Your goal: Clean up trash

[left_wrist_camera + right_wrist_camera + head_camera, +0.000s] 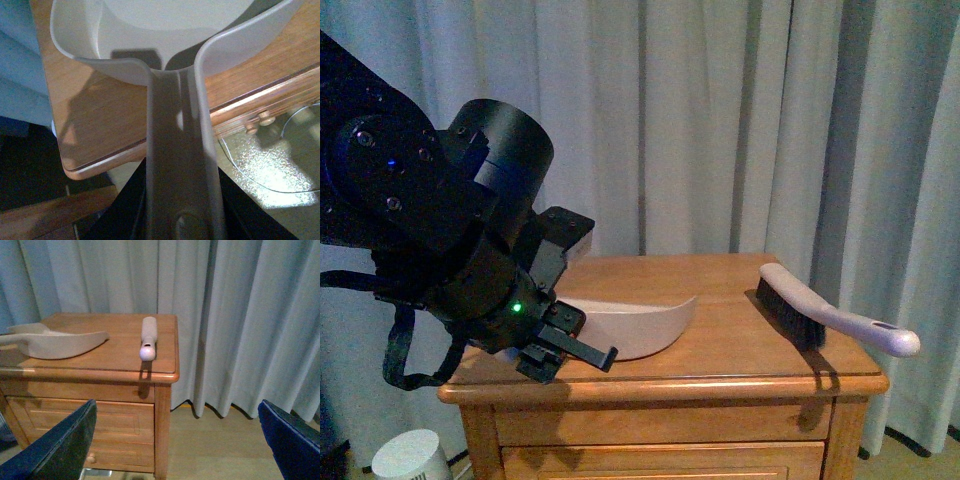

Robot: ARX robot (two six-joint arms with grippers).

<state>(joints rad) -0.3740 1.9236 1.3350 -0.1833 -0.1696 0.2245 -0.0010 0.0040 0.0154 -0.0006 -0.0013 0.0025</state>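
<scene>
Since the trash shows in none of the three views, I can't place it. Nothing white and crumpled lies on the visible bench (740,340) top, so it's behind the left arm, in an unseen part of the dustpan (640,322) bowl, or off the bench.

Left gripper (568,350) is at the dustpan's handle end, by the bench's front left corner. In the left wrist view the handle runs down between two dark jaws sitting flush on both sides, so I read them as closed on the handle. Right gripper (176,410) hangs out in front of the bench, jaws wide, holding nothing. Brush (820,312) lies on the right side, well apart from the dustpan.

Risks:
- Brush handle overhangs the bench edge; a sloppy grab or a knock from the right arm could tip it off.
- Dustpan is gripped far out on a long handle — any slip in the jaws lets the bowl swing or drag on the wood.
- Sweeping with no target located could push the trash off the far edge.

Hard to read: left arm blocks much of the front view's left side. The wrist view shows only part of the bowl, bare there. The white round object (410,455) on the floor is cut off — can't identify it.
</scene>
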